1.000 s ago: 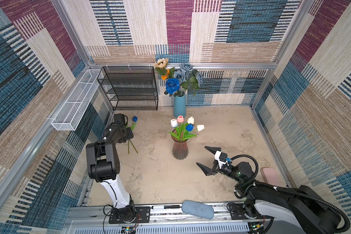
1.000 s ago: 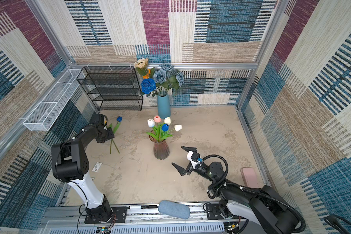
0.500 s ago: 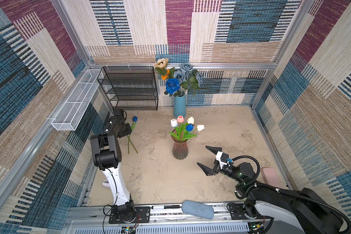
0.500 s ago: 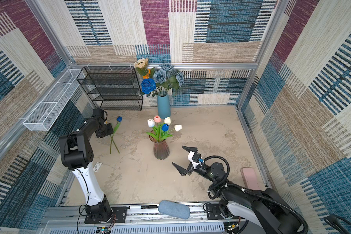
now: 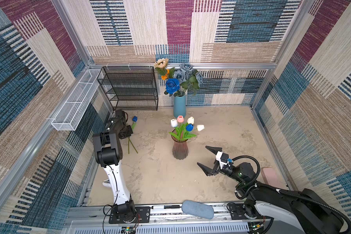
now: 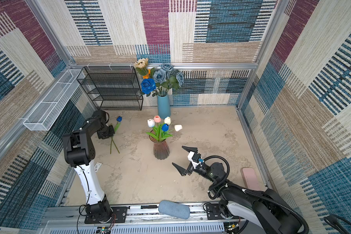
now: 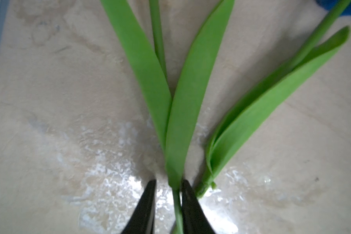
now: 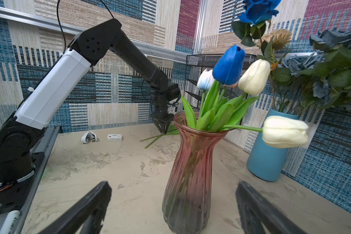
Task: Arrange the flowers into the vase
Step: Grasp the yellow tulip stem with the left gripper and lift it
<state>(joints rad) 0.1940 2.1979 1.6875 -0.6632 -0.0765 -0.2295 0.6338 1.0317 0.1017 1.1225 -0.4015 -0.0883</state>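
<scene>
Far left on table [image 5: 162, 182], by black rack [image 5: 130, 89]: straddles green tulip stem [image 7: 178, 210] with left gripper [image 7: 168, 183], jaws narrow, gap on one side, no clamp. Just beside: loose blue tulip [image 5: 134, 119] on table. At centre: pink vase [image 5: 180, 150] with five tulips [image 5: 182, 126] inside, one leaning right. Near-right of vase: right gripper [image 5: 202, 155], spread wide, empty.
</scene>
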